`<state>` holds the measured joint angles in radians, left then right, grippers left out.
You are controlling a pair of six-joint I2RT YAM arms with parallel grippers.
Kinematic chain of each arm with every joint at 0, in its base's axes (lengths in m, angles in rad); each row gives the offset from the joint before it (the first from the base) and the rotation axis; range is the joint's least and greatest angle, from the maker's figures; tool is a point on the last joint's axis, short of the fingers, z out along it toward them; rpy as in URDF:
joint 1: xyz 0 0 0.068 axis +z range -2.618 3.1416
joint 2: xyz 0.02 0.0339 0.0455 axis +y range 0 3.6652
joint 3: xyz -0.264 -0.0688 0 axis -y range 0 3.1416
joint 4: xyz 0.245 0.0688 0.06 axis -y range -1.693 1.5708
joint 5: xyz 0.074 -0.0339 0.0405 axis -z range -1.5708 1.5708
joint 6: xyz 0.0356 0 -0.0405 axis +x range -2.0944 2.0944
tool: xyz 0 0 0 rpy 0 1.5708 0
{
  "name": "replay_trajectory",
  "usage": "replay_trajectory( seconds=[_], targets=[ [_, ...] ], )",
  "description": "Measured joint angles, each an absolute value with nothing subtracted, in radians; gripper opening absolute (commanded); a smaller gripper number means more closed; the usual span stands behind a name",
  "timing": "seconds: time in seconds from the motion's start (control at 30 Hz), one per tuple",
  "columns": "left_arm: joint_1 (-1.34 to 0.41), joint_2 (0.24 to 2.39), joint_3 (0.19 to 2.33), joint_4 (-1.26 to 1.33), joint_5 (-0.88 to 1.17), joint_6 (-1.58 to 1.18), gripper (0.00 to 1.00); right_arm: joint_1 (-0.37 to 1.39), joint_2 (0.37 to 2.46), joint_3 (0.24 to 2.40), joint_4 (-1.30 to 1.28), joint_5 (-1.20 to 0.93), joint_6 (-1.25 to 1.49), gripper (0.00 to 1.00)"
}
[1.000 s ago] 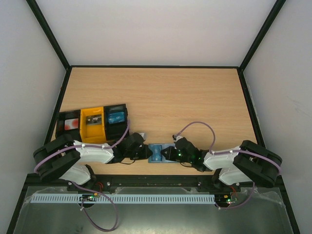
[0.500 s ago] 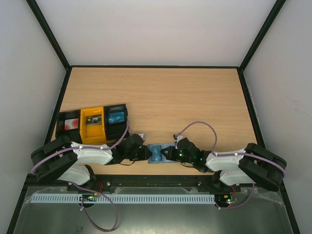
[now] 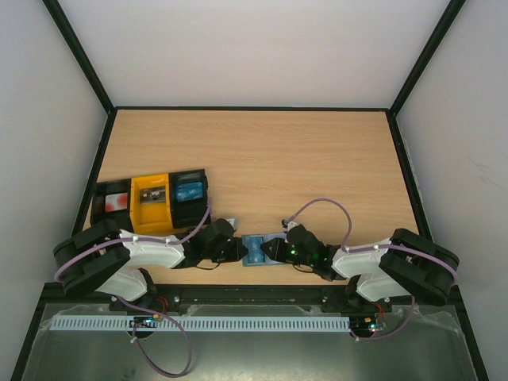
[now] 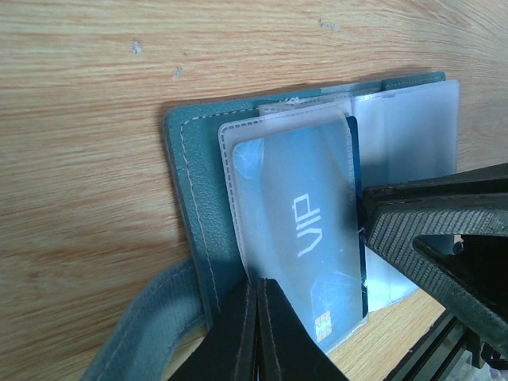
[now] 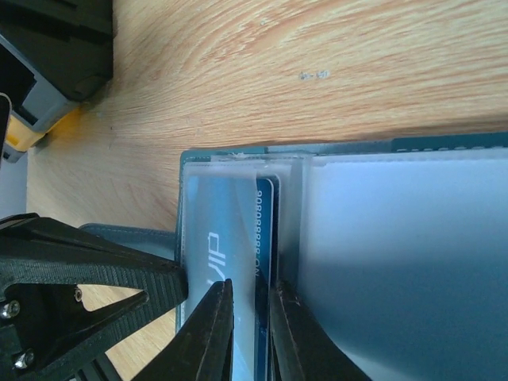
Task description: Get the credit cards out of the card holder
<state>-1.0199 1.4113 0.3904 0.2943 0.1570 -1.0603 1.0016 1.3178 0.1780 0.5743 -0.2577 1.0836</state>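
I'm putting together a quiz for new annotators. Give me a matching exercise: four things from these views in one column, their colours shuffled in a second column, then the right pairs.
Things:
1 card holder
2 VIP card
3 card with embossed digits
4 middle tray

Colours:
A yellow
B dark blue
C teal
D pale grey-blue

Pairs: 1-C, 2-D, 3-B, 4-A
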Motion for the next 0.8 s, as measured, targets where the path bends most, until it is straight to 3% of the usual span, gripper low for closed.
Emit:
replay_trajectory(
  seconds=[0.47,0.8],
  targets=[
    [-1.021,1.425,0.392,0.314,0.160,-1.066,0.03,0.995,1.367,0.171,0.639,-0.252,1.091,0.18],
    [-1.024,1.436,0.392,0.334,0.156,-1.079,0.03,0.995,1.276,0.167,0.579,-0.221,1.085,0.19]
  ],
)
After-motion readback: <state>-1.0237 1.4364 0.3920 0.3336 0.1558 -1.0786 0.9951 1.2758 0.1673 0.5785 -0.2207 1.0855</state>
